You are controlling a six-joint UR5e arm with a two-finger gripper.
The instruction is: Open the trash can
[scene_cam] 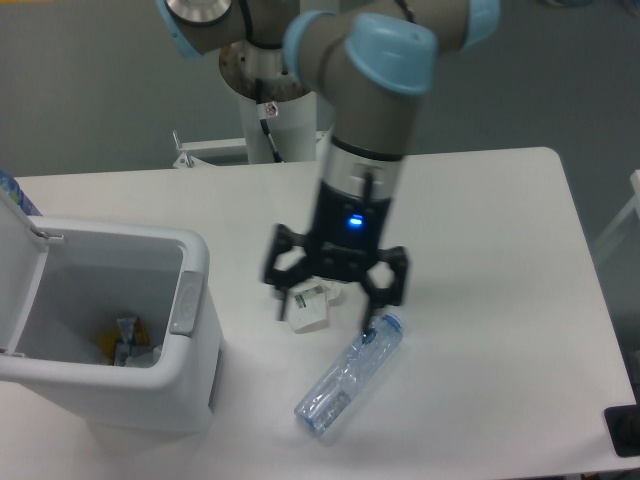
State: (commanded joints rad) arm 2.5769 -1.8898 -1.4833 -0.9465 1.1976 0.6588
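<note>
The trash can (120, 370) sits at the lower left of the frame on the white table (490, 250), a large white plastic bin with rounded corners. Its lid (18, 265) stands swung up at the far left edge of the frame, so the inside is exposed; crumpled scraps, some yellow and some pale, lie at the bottom. A grey push-button latch (186, 305) shows on the rim of the wall that faces the middle of the frame. The arm reaches down from the top centre, its grey tube and light blue joint cap filling the upper middle, with a blue light glowing on the wrist just above the gripper (330, 305). The black two-finger gripper hangs over the table at the centre of the frame with its fingers spread wide and nothing held between them. Under and between the fingers lies a small white carton (308, 303) with a dark marking on it; whether a fingertip touches it cannot be told. A clear plastic bottle (348, 378) with a blue cap lies on its side at the lower centre, its cap end below the fingertip nearer the right of the frame, well apart from the bin.
</note>
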